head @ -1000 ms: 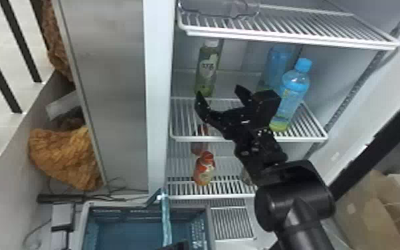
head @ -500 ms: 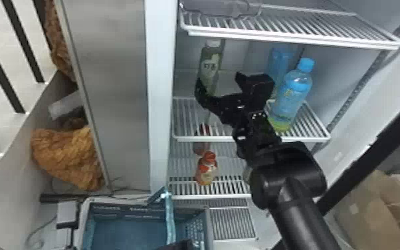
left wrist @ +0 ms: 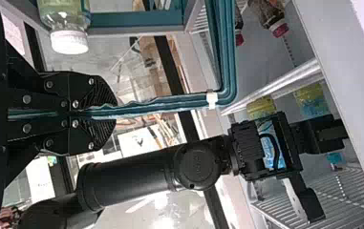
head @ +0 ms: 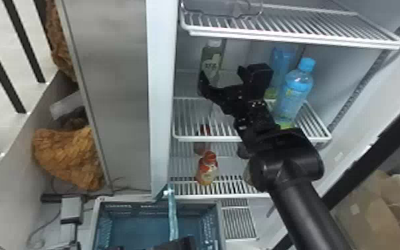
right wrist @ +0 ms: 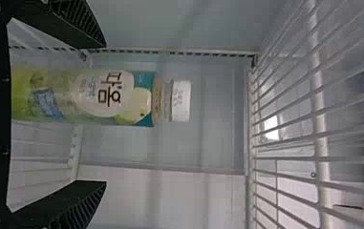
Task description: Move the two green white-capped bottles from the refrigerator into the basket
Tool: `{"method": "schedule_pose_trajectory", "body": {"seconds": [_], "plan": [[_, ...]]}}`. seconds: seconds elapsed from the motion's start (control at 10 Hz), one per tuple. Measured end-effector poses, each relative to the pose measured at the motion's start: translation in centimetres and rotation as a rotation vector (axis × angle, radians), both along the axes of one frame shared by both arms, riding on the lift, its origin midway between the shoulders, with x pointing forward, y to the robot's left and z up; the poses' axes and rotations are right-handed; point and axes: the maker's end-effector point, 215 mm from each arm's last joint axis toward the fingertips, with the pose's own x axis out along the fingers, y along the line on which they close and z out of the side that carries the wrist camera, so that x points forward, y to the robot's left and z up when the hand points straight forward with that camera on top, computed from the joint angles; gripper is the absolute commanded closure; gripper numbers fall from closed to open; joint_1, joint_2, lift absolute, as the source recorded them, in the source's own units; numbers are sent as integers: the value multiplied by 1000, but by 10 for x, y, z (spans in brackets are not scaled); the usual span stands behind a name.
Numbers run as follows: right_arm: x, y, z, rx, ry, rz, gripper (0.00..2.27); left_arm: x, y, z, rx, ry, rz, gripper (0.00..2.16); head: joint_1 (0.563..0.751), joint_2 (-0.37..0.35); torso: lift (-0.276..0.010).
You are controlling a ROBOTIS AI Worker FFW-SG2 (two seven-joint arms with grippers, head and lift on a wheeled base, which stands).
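Presently, head view: shelved green bottle [head: 210,63] sits 11 o'clock of wide-open right gripper [head: 222,72], basket [head: 136,207] at 7. Left wrist: left gripper [left wrist: 112,113] pinches basket handle [left wrist: 160,103]; other bottle [left wrist: 65,19] probably delivered. Right wrist: fingers flank bottle; grasp, transfer pending.

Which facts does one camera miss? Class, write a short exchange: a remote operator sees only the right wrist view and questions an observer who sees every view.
Operator: I see a green white-capped bottle ahead of the open right gripper. What stands to that gripper's right?
Observer: A blue-capped bottle, seen in the head view.
Operator: And what is the left gripper gripping?
Observer: Its fingers are shut on the teal handle of the basket, as the left wrist view shows.
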Motion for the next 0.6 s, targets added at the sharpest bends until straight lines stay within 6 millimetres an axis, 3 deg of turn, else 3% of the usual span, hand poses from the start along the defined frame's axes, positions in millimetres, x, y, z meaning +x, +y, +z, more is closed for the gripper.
{"method": "schedule_pose_trajectory", "body": {"seconds": [0.1,0.4,0.6], "plan": [[6,0,-3,-1,9,3,4,1,0,0,0,-2,1,1190,695,-170,-4],[18,30,-1,-5,8,64,4,4,-3,0,-2,-2,-4,1190,695,-140,-4],[23,34,-1,-22,9,58,4,5,-3,-1,-2,-2,-5,1190,695,-134,-4]]}}
